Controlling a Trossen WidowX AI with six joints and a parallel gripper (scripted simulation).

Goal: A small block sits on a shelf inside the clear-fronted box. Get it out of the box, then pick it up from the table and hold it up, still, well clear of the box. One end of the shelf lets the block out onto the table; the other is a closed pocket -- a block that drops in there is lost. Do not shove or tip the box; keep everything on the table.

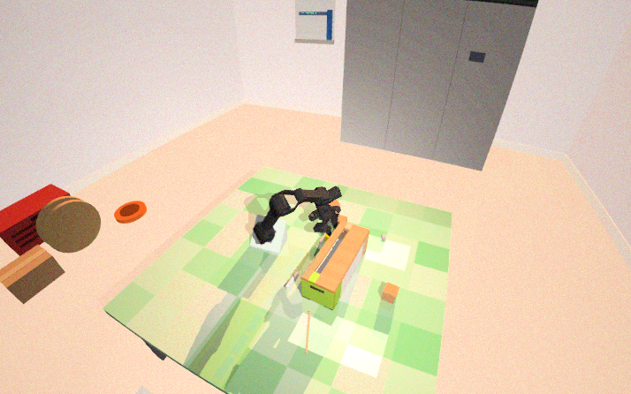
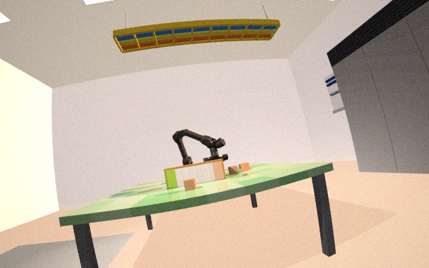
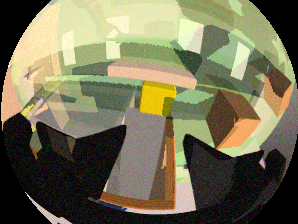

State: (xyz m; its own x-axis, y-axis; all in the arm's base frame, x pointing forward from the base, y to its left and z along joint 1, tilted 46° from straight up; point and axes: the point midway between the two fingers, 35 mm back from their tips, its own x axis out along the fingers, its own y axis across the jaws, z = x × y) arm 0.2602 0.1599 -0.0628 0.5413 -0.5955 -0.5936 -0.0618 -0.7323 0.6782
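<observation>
The clear-fronted box (image 1: 352, 234) (image 2: 194, 164) stands upright on the table, with a wooden top and a lime end. A small yellow block (image 1: 328, 238) (image 3: 154, 98) is outside the box, by its far end. In the wrist view it sits at the far end of a grey strip (image 3: 142, 150), against a pinkish bar (image 3: 150, 74). My gripper (image 3: 155, 134) is open and empty, low over the far end of the box. Its fingertips are on either side of the grey strip, short of the yellow block. The exterior view hides the block behind the box.
A loose orange block (image 1: 389, 292) (image 2: 189, 184) stands on the box's other side. Two brown-orange blocks (image 2: 233, 170) (image 2: 244, 166) stand past the far end; the wrist view shows them right of the yellow block. A thin stick (image 1: 307, 332) (image 2: 149, 190) lies off the lime end.
</observation>
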